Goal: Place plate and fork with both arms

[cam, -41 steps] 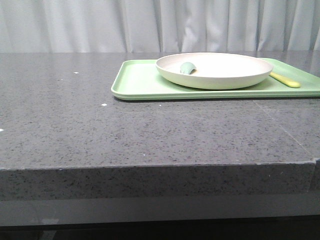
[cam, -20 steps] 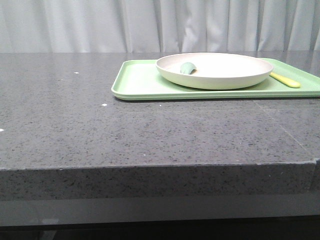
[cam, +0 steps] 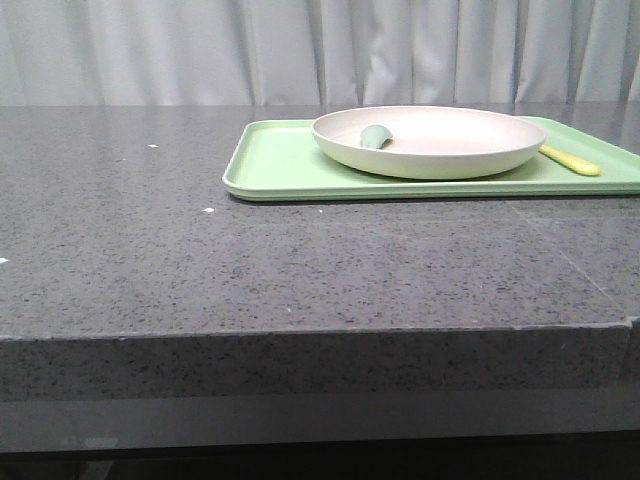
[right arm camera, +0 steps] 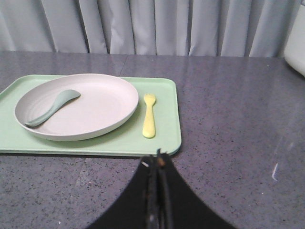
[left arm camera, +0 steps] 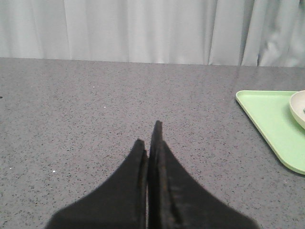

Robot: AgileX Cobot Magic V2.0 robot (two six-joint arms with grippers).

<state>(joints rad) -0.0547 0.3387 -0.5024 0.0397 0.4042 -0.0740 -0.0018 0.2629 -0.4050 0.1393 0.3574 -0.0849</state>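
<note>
The cream-white plate (cam: 430,140) sits on a light-green tray (cam: 280,165) at the back right of the table. A teal-green spoon (cam: 376,136) lies in the plate. The pale-yellow fork (cam: 570,160) lies on the tray beside the plate. In the right wrist view I see the plate (right arm camera: 95,107), the spoon (right arm camera: 52,107) and the fork (right arm camera: 149,116) ahead of my right gripper (right arm camera: 157,158), which is shut and empty just short of the tray's near edge (right arm camera: 95,149). My left gripper (left arm camera: 148,136) is shut and empty over bare table, left of the tray (left arm camera: 271,129). Neither gripper shows in the front view.
The grey speckled stone table (cam: 250,270) has a front edge close to the camera. A pale curtain (cam: 300,50) hangs behind it. A white object (right arm camera: 296,43) stands at the edge of the right wrist view.
</note>
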